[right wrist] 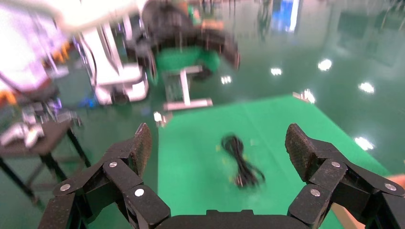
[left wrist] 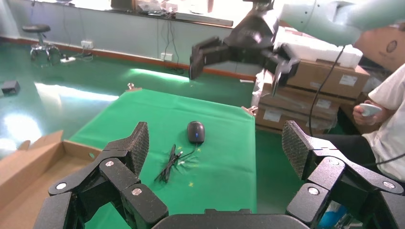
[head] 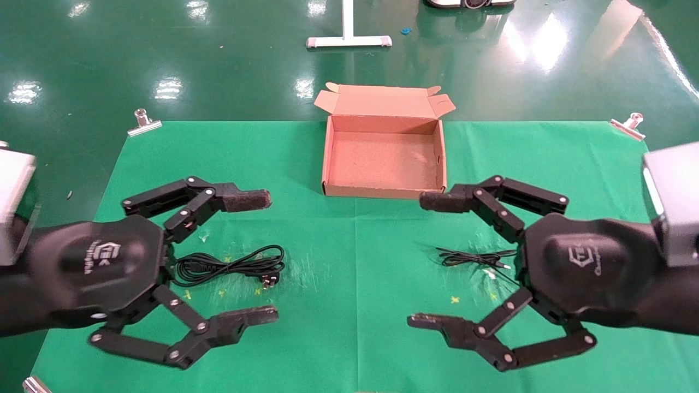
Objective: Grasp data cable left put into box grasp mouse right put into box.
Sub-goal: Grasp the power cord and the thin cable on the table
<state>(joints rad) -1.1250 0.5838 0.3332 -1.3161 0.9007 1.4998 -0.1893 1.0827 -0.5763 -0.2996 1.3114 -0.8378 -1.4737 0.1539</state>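
The data cable (head: 229,266), a looped black bundle with a pronged plug, lies on the green cloth (head: 355,234) at the left. My left gripper (head: 270,256) hovers open above it. The right wrist view shows the same cable (right wrist: 241,164) out ahead of my open right gripper (right wrist: 219,143). In the head view my right gripper (head: 418,261) hides the mouse, and only its thin cord (head: 469,257) shows. The left wrist view shows the mouse (left wrist: 196,131) and its bunched cord (left wrist: 169,164) beyond the left gripper (left wrist: 217,140). The open brown box (head: 382,161) sits empty at the far middle.
Metal clips (head: 143,121) (head: 629,124) pin the cloth's far corners. A white stand base (head: 348,39) rests on the floor behind the box. Stacked cartons (left wrist: 310,90) and a seated person (left wrist: 382,124) are off the table's right side.
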